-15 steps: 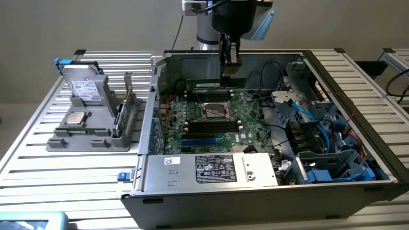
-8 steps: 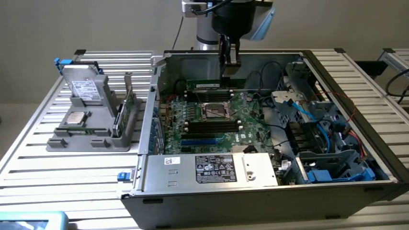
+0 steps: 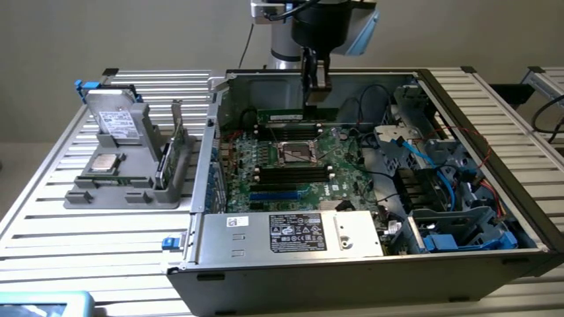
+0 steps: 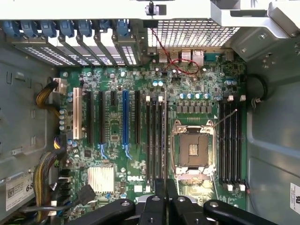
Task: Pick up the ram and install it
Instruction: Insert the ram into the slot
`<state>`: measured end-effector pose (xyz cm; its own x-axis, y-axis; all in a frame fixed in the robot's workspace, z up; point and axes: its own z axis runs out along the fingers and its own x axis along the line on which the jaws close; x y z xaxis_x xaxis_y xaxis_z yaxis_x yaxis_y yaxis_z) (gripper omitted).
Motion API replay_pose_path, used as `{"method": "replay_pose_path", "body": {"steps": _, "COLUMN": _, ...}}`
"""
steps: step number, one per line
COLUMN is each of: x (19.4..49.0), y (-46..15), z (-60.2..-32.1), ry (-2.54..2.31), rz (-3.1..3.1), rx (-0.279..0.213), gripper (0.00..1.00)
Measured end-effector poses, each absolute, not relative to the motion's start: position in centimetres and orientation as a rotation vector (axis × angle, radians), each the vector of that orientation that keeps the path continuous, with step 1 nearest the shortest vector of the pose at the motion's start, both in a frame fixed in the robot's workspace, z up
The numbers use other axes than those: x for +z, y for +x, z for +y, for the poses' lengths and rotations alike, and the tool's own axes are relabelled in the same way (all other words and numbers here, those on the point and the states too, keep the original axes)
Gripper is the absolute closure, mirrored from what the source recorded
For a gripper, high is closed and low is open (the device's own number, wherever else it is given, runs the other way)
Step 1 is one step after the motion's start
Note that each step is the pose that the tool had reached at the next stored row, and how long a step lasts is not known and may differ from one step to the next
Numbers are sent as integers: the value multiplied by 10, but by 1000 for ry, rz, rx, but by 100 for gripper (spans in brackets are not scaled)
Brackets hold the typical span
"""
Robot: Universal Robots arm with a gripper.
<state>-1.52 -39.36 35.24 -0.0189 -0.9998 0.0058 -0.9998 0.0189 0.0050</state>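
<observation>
Hand (image 3: 313, 104): almost fully closed, its two fingers pinching the ram by its upper edge; it reaches down from above over the motherboard.
Ram (image 3: 291, 117): a green stick with a white label, held long edge down and level. It is in the air above the near bank of memory slots, on the near side of the processor socket; it is not seated in a slot.
Case (image 3: 352, 281): an open computer case lying on the counter, open side up, with the motherboard (image 3: 344, 188) flat on its floor.
Processor socket (image 3: 298, 152): in the middle of the motherboard; in the wrist view its square contact field shows inside the metal frame.
Near memory slots (image 3: 291, 175): a bank of black slots on the near side of the socket.
Power supply (image 3: 295, 232): a silver box with printed labels against the case's near wall.
Drive cage (image 3: 458, 228): a grey cage with blue cables in the near corner at the exterior view's right.
Holder (image 3: 115, 197): a grey tray on the counter, beside the case at the exterior view's left.
Holder contents: a hard drive (image 3: 116, 122) propped upright at the far end, a square silver processor chip (image 3: 107, 162) flat in a recess, and a thin board (image 3: 179, 148) on edge along the side nearest the case.
Counter (image 3: 79, 238): slatted aluminium.
</observation>
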Motion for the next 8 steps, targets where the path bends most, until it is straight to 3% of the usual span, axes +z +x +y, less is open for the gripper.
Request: {"method": "replay_pose_path", "body": {"steps": 8, "x": 347, "y": -14, "z": -390, "ry": 2186, "rz": -2238, "rx": 9, "gripper": 87}}
